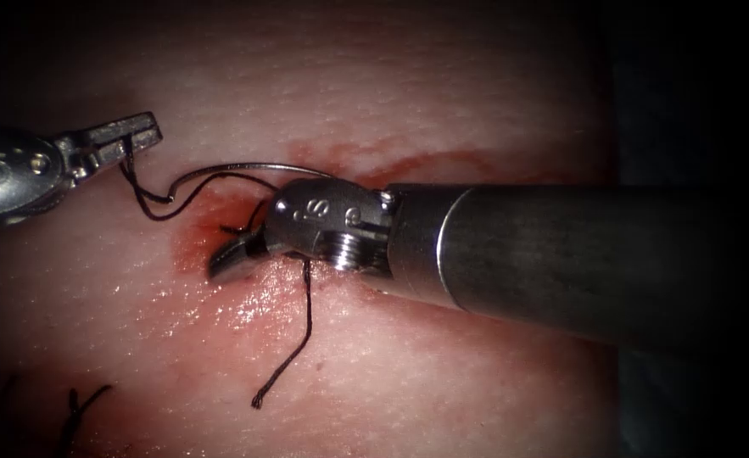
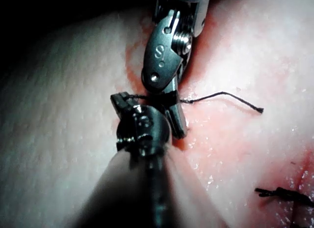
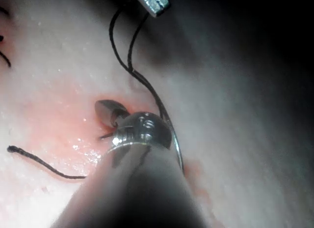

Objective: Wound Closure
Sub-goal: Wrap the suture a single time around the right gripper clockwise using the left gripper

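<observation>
My left tool [image 1: 141, 134] is over the tissue [image 1: 442, 93] left of the cut, its jaws shut on the dark thread [image 1: 149, 202]; it shows again, with two strands hanging from it [image 3: 152, 1]. The curved needle [image 1: 255, 165] lies free on the tissue. Its curve runs from the thread to behind my right tool's wrist, and neither tool holds it. My right tool [image 1: 230, 254] points its shut jaws down at the cut in the red fluid [image 1: 192, 242]. Thread crosses the base of those jaws [image 2: 167, 96]; whether they grip it is hidden. A free thread tail [image 1: 293, 348] trails toward the front.
An earlier stitch with cut thread ends [image 1: 77, 407] sits at the front left, and shows again [image 2: 282, 193]. The right arm's thick shaft [image 1: 561, 246] covers the tissue on the right. More red fluid streaks the tissue behind the wrist [image 1: 425, 159].
</observation>
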Tool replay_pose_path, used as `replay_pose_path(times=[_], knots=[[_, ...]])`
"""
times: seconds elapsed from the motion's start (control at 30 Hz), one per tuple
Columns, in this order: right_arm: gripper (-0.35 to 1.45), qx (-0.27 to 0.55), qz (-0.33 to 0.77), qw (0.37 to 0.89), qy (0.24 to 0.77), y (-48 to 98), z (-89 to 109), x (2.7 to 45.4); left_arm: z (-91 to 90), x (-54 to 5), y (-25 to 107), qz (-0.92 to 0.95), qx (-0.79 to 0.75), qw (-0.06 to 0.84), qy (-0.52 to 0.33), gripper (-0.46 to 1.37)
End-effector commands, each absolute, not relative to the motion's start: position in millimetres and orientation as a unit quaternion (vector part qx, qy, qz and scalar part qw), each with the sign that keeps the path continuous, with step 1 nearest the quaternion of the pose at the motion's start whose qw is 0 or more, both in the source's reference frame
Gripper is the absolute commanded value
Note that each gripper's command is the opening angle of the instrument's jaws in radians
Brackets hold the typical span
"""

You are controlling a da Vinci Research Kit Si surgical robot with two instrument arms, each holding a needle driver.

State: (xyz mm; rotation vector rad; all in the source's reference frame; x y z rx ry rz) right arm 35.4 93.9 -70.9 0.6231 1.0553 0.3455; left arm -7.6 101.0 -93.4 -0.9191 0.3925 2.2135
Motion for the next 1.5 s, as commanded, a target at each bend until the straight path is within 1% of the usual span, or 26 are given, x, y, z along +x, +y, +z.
replay_pose_path(times=[0.03,0.23,0.37,0.73,1.0,1.1,1.23,1.5], knots=[[-0.35,0.264,0.179,0.806,0.499,94.3,-70.4,35.3,-93.5,-7.6,100.9,0.854,-0.353,0.351,0.152,-0.35],[-0.35,0.204,0.215,0.805,0.513,95.2,-69.6,35.2,-94.1,-7.6,100.3,0.849,-0.349,0.366,0.152,-0.35],[-0.35,0.178,0.224,0.806,0.518,95.2,-69.5,35.4,-94.7,-7.7,99.8,0.844,-0.346,0.380,0.153,-0.35],[-0.35,0.127,0.244,0.800,0.534,95.6,-69.7,35.3,-95.5,-8.0,98.4,0.838,-0.338,0.398,0.156,-0.35],[-0.35,0.066,0.253,0.776,0.574,96.7,-70.9,34.5,-95.5,-8.7,97.4,0.838,-0.341,0.397,0.154,-0.35],[-0.35,0.055,0.252,0.758,0.599,96.7,-71.0,34.4,-95.4,-9.3,96.9,0.838,-0.344,0.396,0.151,-0.35],[-0.35,0.041,0.244,0.754,0.608,96.7,-71.0,34.4,-95.1,-10.0,96.1,0.838,-0.347,0.393,0.147,-0.35],[-0.35,0.022,0.254,0.721,0.645,97.3,-71.4,33.5,-93.3,-11.5,95.0,0.844,-0.342,0.390,0.137,-0.35]])
